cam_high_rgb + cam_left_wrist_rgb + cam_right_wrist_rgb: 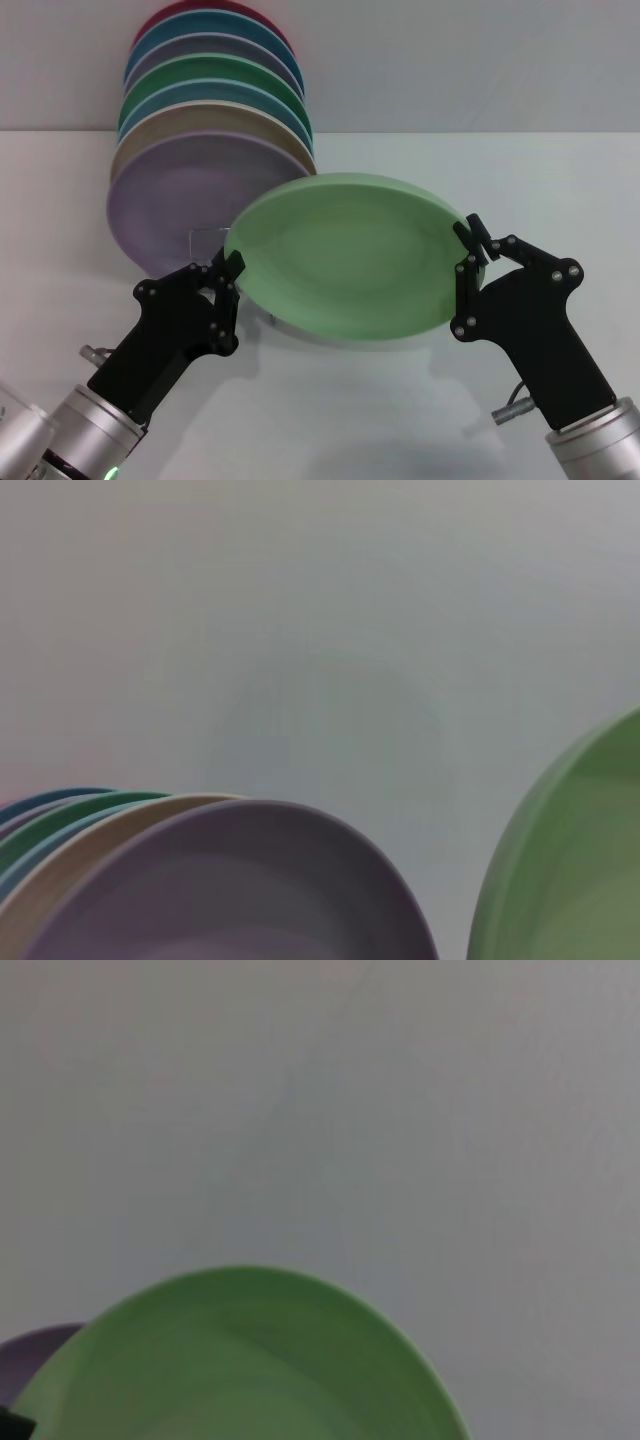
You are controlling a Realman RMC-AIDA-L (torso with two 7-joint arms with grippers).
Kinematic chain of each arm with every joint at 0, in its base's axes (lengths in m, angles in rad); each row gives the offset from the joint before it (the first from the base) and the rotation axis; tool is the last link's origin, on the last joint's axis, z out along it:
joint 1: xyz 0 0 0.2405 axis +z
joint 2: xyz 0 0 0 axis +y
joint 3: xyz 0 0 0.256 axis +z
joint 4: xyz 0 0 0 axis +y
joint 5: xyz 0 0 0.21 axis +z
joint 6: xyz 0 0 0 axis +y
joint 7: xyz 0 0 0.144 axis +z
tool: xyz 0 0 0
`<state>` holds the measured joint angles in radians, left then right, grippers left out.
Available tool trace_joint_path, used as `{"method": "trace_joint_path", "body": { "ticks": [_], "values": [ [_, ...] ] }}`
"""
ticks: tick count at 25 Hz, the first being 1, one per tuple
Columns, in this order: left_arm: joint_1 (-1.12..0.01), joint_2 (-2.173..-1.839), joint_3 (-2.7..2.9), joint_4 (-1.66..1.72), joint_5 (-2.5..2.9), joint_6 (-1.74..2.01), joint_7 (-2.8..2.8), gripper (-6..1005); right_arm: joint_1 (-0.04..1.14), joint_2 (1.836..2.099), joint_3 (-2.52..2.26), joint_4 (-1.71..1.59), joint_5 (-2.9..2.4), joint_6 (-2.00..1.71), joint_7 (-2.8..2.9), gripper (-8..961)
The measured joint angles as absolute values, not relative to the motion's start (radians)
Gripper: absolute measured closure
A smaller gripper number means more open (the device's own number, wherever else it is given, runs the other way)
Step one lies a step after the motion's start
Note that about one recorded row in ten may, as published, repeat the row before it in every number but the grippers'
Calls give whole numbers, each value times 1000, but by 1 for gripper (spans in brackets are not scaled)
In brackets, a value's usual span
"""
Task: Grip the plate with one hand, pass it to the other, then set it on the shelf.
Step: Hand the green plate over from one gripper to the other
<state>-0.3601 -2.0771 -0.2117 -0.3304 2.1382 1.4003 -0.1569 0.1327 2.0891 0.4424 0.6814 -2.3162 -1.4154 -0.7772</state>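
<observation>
The pale mint-green plate hangs tilted above the table, in front of the row of standing plates. My right gripper is shut on its right rim. My left gripper sits at the plate's left rim, close to or touching it. The plate's edge fills one corner of the left wrist view, and its upper half shows in the right wrist view. The shelf's front wire loop shows before the lilac plate; the rest of the shelf is hidden.
Several coloured plates stand in a row on the rack at the back left, the lilac one foremost. The white table stretches right of them.
</observation>
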Motion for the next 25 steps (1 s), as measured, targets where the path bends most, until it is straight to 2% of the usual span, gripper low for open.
{"method": "trace_joint_path", "body": {
  "ticks": [6,16,25],
  "values": [
    [-355,-2077,-225,-334,2137,1399,-155,973,138,2088,447,679,-2314,-1396,-779,934],
    [-353,-2077,-232,-343,2136,1396,-155,968,131,2083,426,688,-2320,-1403,-772,719],
    [-345,-2077,-251,-351,2137,1393,-151,951,99,2082,374,684,-2319,-1496,-771,679]
  ]
}}
